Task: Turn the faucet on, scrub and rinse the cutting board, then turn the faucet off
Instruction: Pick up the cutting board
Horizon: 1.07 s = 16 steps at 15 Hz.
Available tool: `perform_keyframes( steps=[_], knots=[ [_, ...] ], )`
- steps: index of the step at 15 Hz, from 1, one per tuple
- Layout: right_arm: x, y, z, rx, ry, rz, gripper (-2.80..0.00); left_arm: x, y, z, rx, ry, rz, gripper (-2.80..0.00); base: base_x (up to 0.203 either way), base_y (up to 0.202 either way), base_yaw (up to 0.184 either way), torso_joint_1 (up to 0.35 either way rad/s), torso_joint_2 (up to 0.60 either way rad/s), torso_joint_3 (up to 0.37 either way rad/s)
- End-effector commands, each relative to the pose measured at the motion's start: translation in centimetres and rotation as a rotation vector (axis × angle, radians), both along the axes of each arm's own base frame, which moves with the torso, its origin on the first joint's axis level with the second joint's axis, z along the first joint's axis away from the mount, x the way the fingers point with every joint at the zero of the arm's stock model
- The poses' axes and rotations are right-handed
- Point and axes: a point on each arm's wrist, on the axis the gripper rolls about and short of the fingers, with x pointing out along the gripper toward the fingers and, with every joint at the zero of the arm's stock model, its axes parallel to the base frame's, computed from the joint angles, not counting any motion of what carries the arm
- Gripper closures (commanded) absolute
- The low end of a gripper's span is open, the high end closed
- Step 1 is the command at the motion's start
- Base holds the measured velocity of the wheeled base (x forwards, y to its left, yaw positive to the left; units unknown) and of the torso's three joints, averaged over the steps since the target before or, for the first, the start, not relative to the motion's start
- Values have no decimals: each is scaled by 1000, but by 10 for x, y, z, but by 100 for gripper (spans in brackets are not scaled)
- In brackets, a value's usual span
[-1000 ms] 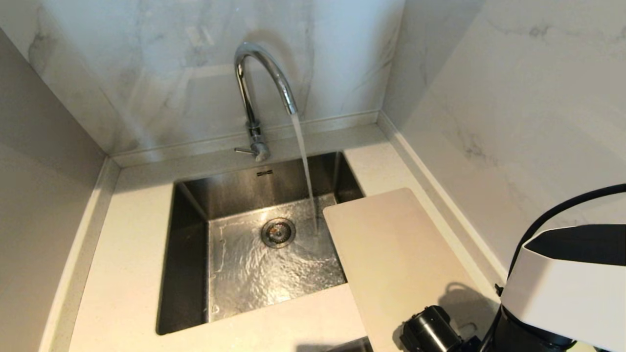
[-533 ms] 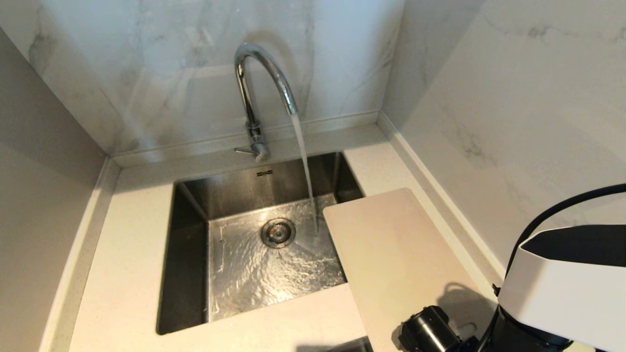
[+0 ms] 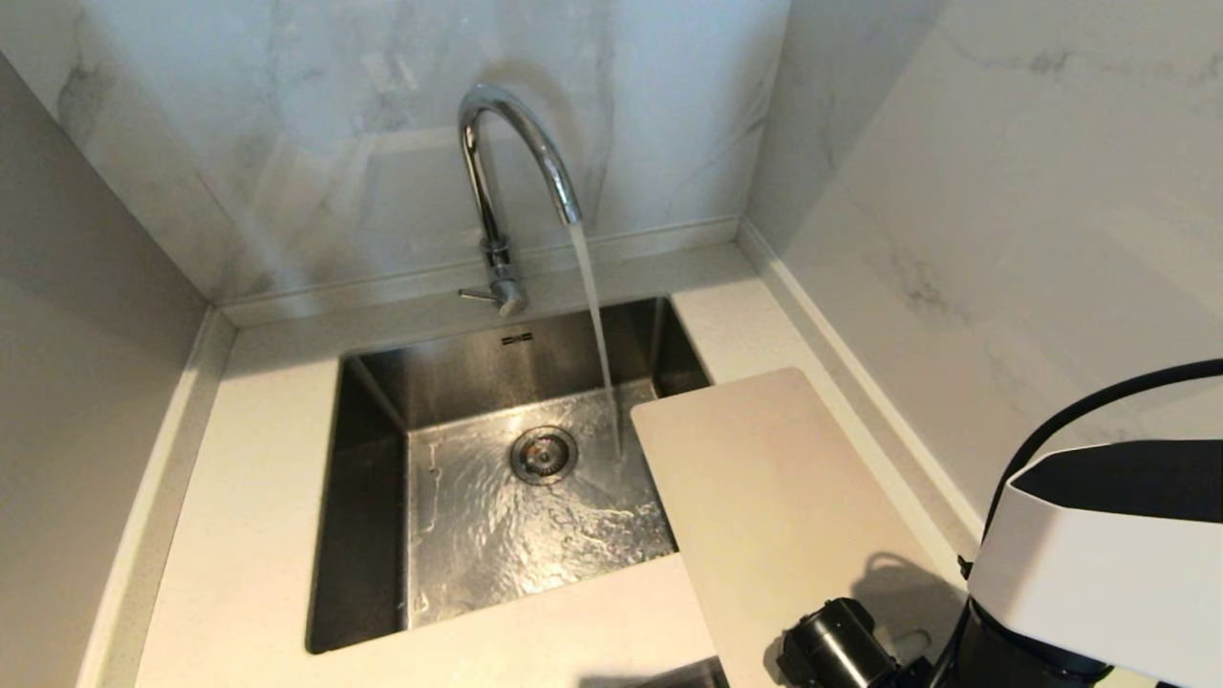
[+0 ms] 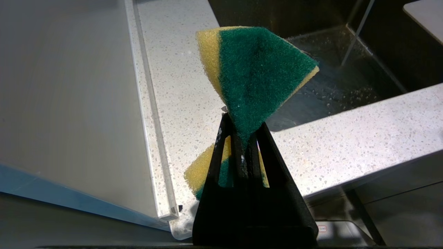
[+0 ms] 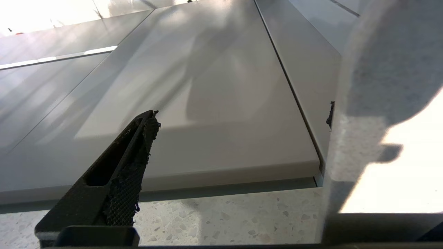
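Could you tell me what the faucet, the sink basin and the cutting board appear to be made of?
The faucet looks like polished chrome metal: it mirrors its surroundings. The sink seems brushed stainless steel, grey with a dull streaked sheen. The cutting board is probably matte plastic: pale beige, thin, even, without grain, though the look alone leaves that open.

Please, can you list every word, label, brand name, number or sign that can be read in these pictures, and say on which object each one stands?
No text here can be read.
A small dark mark on the back wall of the sink, below the faucet: too small to read.
A small white sticker with a red mark at the lower edge of the left wrist view: too blurred to read.
The cutting board, sponge and countertop carry no writing.
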Motion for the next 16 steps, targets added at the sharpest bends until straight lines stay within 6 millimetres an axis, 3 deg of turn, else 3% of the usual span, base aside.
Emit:
perform_keyframes(
  steps=[1,2,3,16],
  knots=[
    [-1,0,-1,-6,4,4,-280,0,0,0,0,1,0,0,0,0,0,0,0,0],
    [-1,0,-1,-6,4,4,-280,0,0,0,0,-1,0,0,0,0,0,0,0,0],
    [-1,0,-1,-6,4,4,0,0,0,0,0,1,0,0,0,0,0,0,0,0],
    [-2,-1,2,-5,-8,4,0,0,0,0,0,-1,0,0,0,0,0,0,0,0]
  ],
)
